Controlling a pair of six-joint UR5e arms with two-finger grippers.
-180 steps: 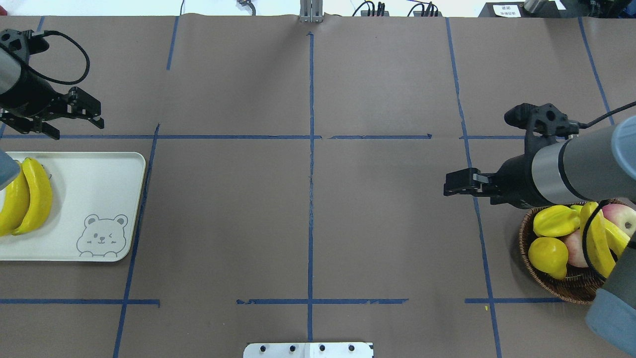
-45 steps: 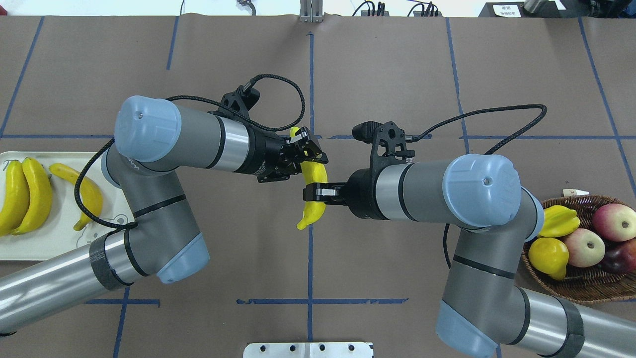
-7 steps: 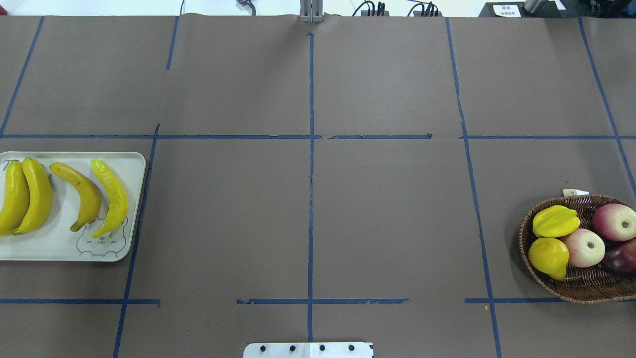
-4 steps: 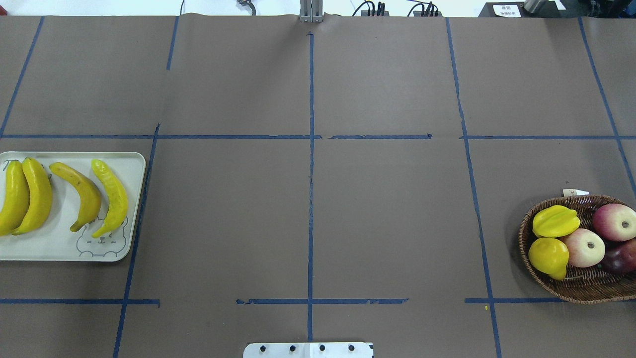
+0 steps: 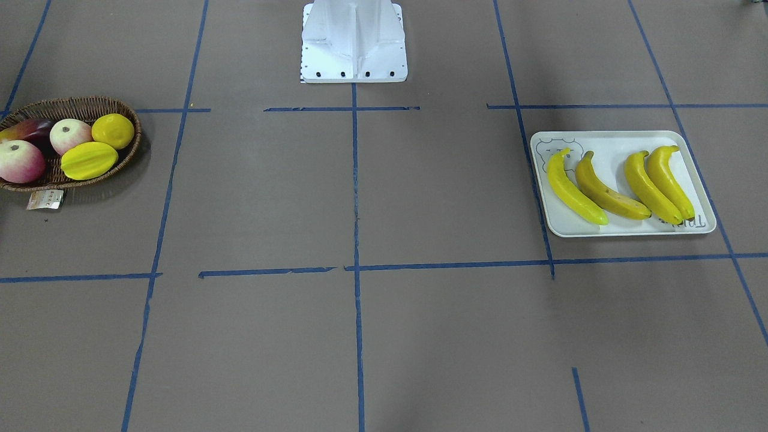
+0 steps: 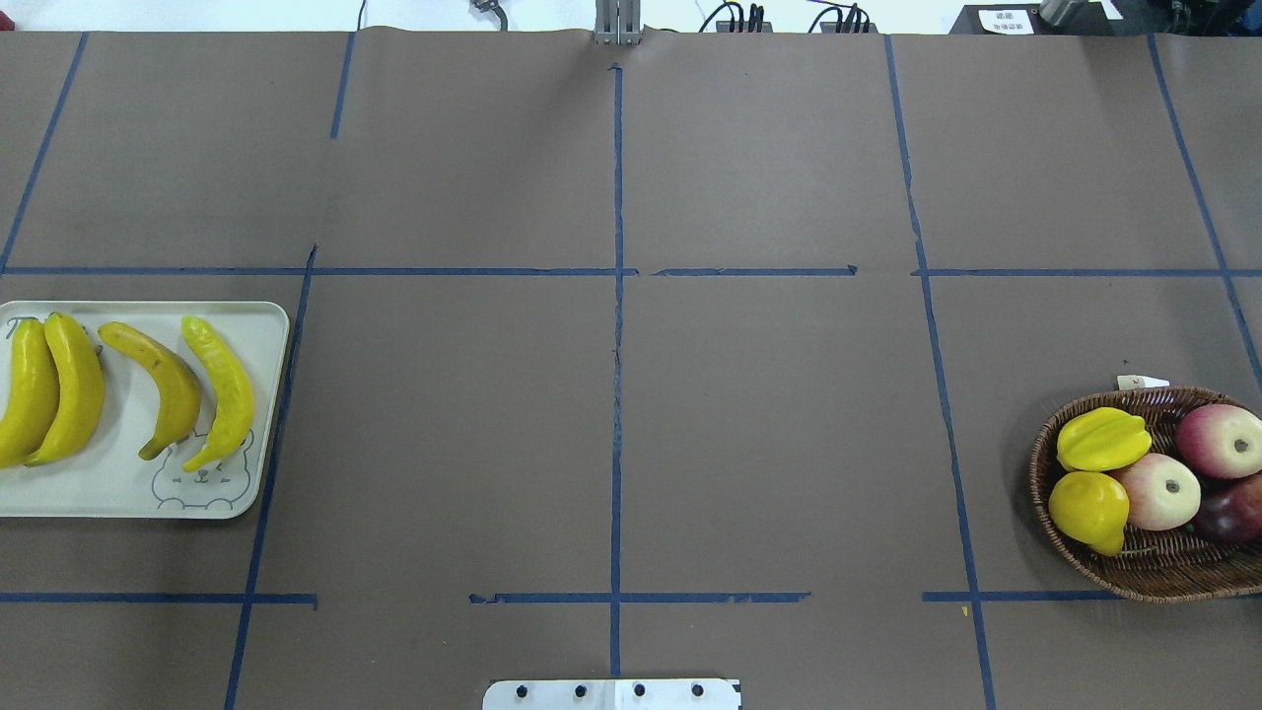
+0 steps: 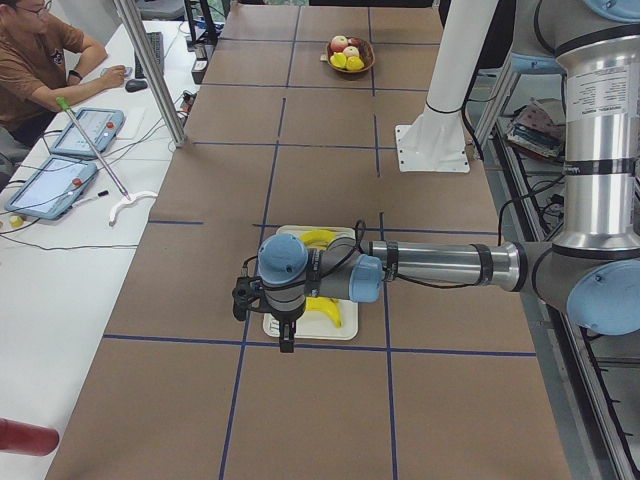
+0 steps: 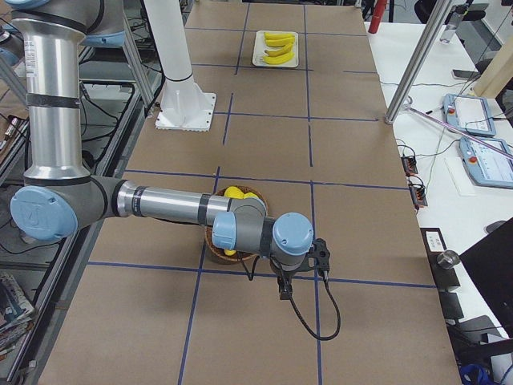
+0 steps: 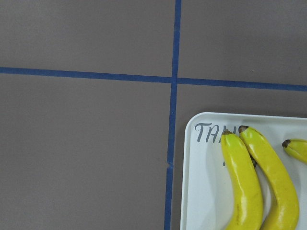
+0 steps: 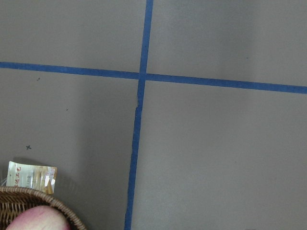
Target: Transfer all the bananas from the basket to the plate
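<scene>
At the worktop's [image 6: 769,424] far left, plate [image 6: 118,493] carrying all four bananas [image 6: 168,390] side by side, the two leftmost touching. Above its outer end, left hand [image 7: 287,338] pointing down; cannot tell whether spread or pressed together. At far right, basket [image 6: 1134,577] holding a starfruit [image 6: 1102,440], a lemon [image 6: 1087,505] and apples [image 6: 1163,490]. Just beside it, right hand [image 8: 284,290] pointing down; again cannot tell.
</scene>
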